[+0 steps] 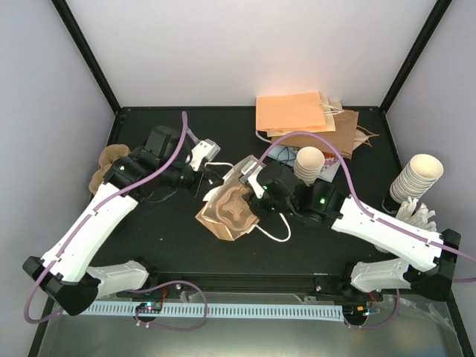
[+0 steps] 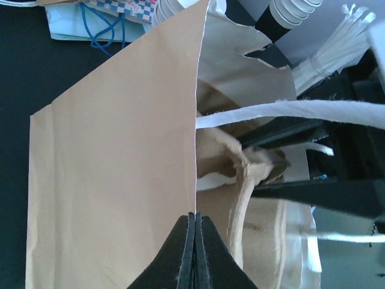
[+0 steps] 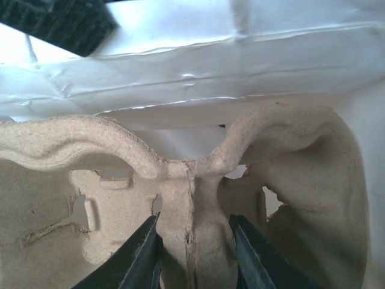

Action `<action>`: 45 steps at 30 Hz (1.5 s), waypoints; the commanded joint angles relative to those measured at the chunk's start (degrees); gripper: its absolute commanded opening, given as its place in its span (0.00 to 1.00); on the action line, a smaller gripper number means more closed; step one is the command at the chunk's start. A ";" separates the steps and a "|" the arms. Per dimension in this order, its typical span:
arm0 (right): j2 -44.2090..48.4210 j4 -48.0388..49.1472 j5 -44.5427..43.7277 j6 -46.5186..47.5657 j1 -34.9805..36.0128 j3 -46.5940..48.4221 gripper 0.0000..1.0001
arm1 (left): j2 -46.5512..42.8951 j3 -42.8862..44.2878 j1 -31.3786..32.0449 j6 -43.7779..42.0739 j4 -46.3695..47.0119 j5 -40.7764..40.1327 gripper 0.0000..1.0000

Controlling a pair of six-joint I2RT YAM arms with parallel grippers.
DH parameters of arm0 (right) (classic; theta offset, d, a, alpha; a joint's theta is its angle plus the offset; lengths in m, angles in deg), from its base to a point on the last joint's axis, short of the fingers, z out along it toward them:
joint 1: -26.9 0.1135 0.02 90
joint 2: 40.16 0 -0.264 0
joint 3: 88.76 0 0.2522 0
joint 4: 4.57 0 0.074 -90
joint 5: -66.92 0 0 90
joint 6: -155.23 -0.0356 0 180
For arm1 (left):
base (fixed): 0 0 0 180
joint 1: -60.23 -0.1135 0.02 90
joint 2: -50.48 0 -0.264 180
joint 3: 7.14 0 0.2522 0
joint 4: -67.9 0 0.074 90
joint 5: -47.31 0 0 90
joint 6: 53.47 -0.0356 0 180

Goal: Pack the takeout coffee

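The left gripper (image 2: 194,220) is pinched down to nothing on the upper rim of a tan kraft paper bag (image 2: 114,168) with a white lining and flat white paper handles, its two black fingers meeting on the paper edge. The bag is upright near the middle of the black table (image 1: 178,238), mouth up toward the camera in the overhead view. Reaching into that mouth from 3 o'clock, the right gripper (image 3: 192,221) is set narrow, clamped on the central ridge of a brown moulded-pulp cup carrier (image 3: 289,180), one finger on each side of the ridge. The carrier sits partly inside the bag, with the white lining behind it. A stack of lidless white paper cups (image 1: 309,165) stands just beyond the right arm at about 1 o'clock. A second, taller stack (image 1: 416,178) leans at 3 o'clock beside a bundle of thin white sticks (image 1: 420,216). Flat orange and brown paper bags (image 1: 290,111) are piled at 12 o'clock, and loose brown pulp trays (image 1: 111,160) lie at 9 o'clock, partly hidden by the left arm. The takeout coffee, a white cup with a black lid, cannot be picked out in any view, so I cannot tell its place.
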 commanded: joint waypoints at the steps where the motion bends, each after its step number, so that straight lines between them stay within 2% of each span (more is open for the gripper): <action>1: 0.42 4.77 -3.98 -2.16 2.18 -2.74 0.32 | -0.35 -0.12 0.41 2.79 5.12 2.86 0.02; 10: -0.36 8.23 -4.37 -6.31 4.68 -8.32 0.32 | -0.58 -1.02 1.66 3.64 7.30 1.95 0.01; 25: -2.05 12.94 -7.32 -7.44 6.66 -14.03 0.31 | -2.15 -4.90 3.19 6.97 12.38 3.52 0.01; 39: -6.34 17.70 -10.03 -8.95 7.47 -17.28 0.28 | -2.67 -1.63 7.59 2.84 8.53 -1.93 0.01; 45: -6.81 23.00 -11.82 -8.73 7.56 -18.68 0.29 | -2.99 -1.85 8.40 3.51 9.94 -0.19 0.01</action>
